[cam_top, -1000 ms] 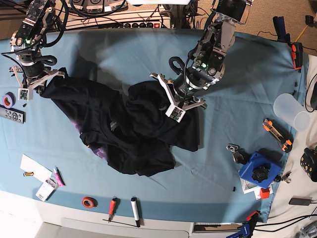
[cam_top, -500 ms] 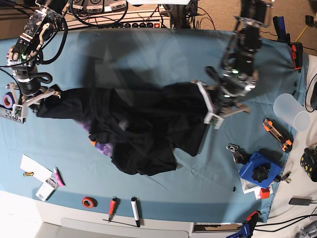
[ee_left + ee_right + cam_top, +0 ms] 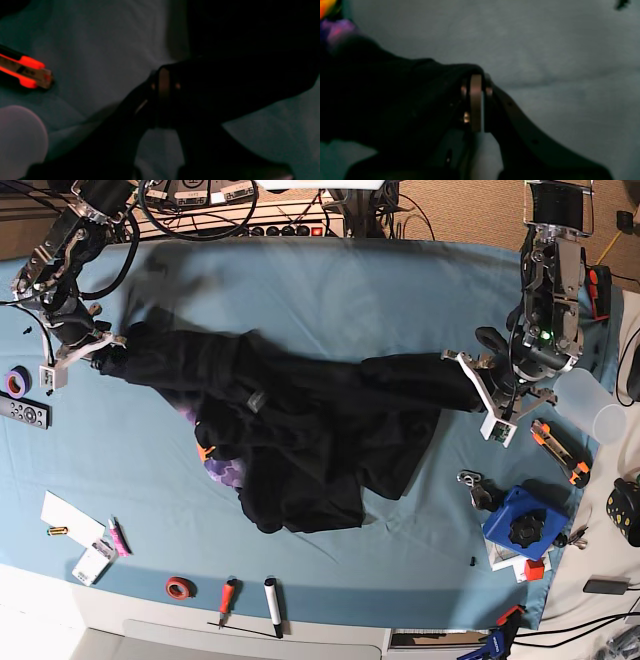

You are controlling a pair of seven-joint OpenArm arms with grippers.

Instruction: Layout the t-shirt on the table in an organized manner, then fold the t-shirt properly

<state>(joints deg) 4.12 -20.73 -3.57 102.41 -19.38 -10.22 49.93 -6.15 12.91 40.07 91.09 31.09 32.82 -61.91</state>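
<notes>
The black t-shirt [image 3: 300,430] is stretched across the light blue table [image 3: 320,290] between my two grippers, its body bunched and sagging toward the front. Some of its purple and orange graphic [image 3: 215,465] peeks out at the left. My left gripper [image 3: 482,398], on the right of the base view, is shut on one end of the shirt. The left wrist view shows its fingertips [image 3: 162,77] pinching the dark t-shirt [image 3: 237,62]. My right gripper [image 3: 95,355] is shut on the other end, and its wrist view shows it [image 3: 476,82] clamped on the t-shirt [image 3: 382,95].
An orange box cutter [image 3: 558,450] and a clear plastic cup [image 3: 585,400] lie just right of my left gripper. A blue block [image 3: 520,525] sits at the front right. A remote [image 3: 22,412] and purple tape [image 3: 17,382] lie at the left edge. Red tape [image 3: 180,588], a screwdriver [image 3: 228,595] and a marker [image 3: 272,605] line the front.
My two grippers have pulled apart. The left one swept from the middle to the right side, the right one stayed at the far left, and the crumpled shirt was stretched out between them.
</notes>
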